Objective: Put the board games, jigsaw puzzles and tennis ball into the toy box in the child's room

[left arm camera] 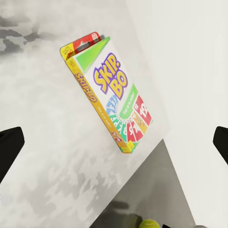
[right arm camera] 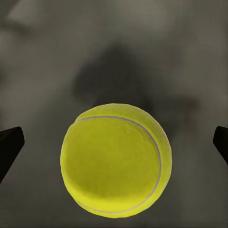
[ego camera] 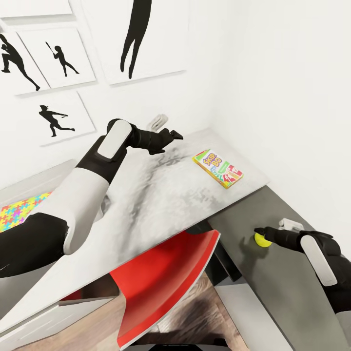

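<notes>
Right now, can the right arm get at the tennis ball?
Probably yes. The right gripper sits right at the tennis ball on the dark grey table wing, fingers spread on either side in the right wrist view, nothing between them and the ball.

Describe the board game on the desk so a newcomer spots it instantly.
Start at the light marbled wing of the L-shaped desk against the white wall. Near its far corner, ahead of the left gripper, lies the board game: a flat yellow-edged box lettered "SKIP-BO", unlike the round tennis ball on the dark wing.
</notes>
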Controlling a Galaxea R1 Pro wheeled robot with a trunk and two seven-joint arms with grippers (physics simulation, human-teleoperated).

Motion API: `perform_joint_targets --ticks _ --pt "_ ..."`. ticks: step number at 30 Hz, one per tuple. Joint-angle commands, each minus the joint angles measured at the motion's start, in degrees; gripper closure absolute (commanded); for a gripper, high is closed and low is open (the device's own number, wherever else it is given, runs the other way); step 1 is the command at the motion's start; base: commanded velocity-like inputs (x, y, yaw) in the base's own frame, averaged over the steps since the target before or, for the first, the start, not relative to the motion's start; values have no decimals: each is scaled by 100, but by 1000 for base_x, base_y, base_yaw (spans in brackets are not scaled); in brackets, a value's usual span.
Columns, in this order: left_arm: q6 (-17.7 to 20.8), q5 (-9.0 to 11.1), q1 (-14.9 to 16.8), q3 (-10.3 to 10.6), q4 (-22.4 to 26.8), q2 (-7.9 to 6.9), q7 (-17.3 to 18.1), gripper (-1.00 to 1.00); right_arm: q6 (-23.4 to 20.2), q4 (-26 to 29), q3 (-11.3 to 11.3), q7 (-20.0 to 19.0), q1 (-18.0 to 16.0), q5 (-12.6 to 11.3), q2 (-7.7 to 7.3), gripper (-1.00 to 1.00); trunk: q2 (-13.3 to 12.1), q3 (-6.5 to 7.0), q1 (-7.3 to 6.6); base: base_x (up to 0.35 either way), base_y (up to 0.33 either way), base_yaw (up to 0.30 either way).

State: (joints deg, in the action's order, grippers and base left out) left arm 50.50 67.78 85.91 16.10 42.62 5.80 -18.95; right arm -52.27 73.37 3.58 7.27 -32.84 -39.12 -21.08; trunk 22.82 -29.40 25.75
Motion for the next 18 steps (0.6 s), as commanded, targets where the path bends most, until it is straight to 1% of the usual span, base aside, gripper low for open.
perform_joint_targets --ticks 1,12,18 --pt "3 60 5 8 3 -1 -56 -100 -21 4 -2 56 -3 -61 -2 -100 10 -9 3 0 0 0" --pt "-1 63 5 8 1 2 -56 -100 -20 -6 -117 58 -3 -62 -2 -100 10 -9 3 0 0 0" --pt "-1 67 8 8 1 6 -56 -100 -15 -6 -143 60 -3 -61 -2 -100 10 -9 3 0 0 0"
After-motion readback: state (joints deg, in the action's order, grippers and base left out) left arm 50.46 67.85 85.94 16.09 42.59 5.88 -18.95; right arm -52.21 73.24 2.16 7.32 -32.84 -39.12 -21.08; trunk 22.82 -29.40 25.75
